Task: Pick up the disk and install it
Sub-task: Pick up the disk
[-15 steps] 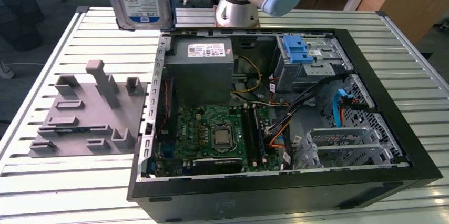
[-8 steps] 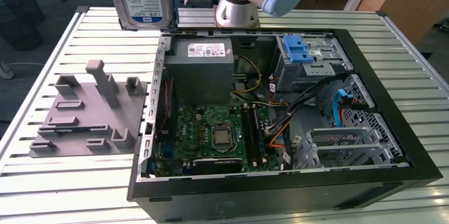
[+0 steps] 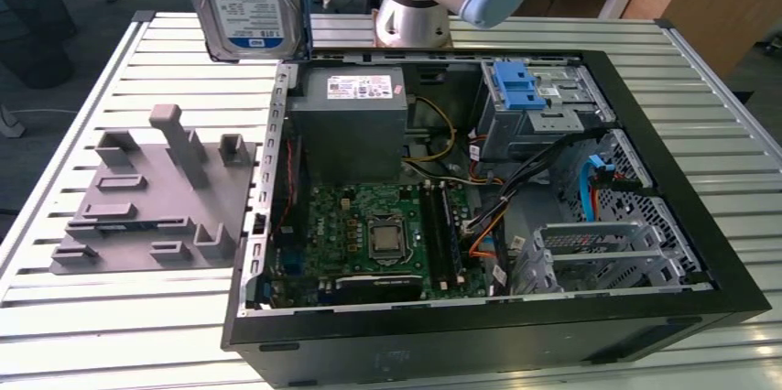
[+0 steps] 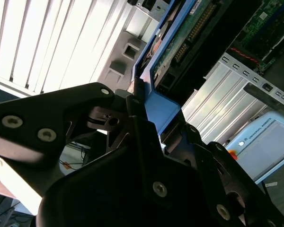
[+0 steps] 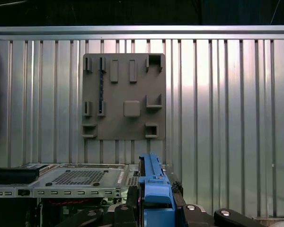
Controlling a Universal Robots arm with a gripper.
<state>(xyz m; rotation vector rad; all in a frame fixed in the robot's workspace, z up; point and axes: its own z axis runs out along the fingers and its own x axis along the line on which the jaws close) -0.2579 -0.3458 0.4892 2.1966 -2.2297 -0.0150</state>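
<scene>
1. Hanging upright in the air beside the open computer case, the disk is clear of the worktop; pickup looks done.
2. The hand is clamped on the disk's blue rail.
3. Installation remains: the disk is not yet in the case.

Your hand, clamped on the disk, hangs well above the bench with open air around it. Below it to one side the grey fixture plate raises pegs; to the other, the open case is crowded by a grey box, latched cage and cables.
</scene>
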